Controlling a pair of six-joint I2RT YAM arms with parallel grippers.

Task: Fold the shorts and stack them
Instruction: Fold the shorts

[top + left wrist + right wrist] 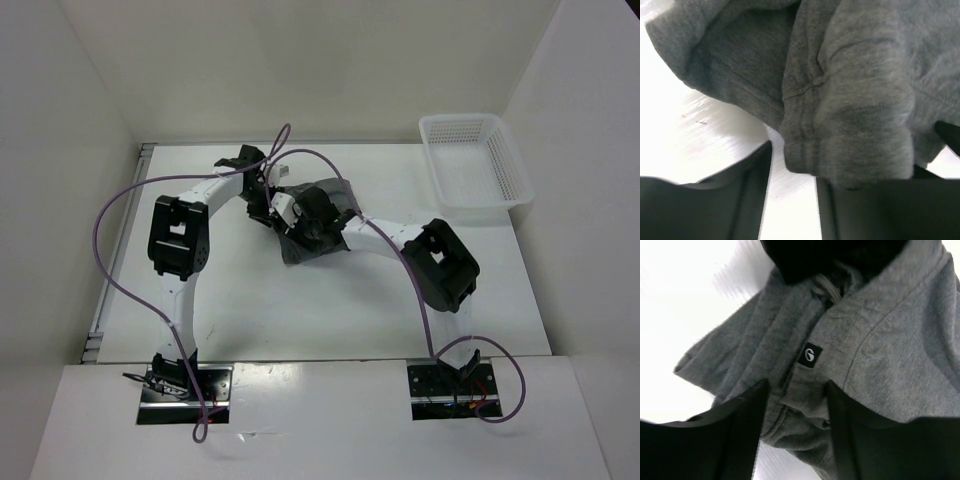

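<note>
The grey shorts (303,249) lie crumpled in the middle of the table, with both grippers over them. My left gripper (270,208) is at their left edge. In the left wrist view it (794,200) is open, with bare table between the fingers and a stitched hem (850,150) draped over the right finger. My right gripper (305,215) is over the middle of the heap. In the right wrist view it (795,430) is open, astride a bunched fold of the shorts (880,340) below a small black logo tag (810,355).
A white mesh basket (462,118) stands at the back right corner. White walls close in the table on the left, back and right. Purple cables loop over both arms.
</note>
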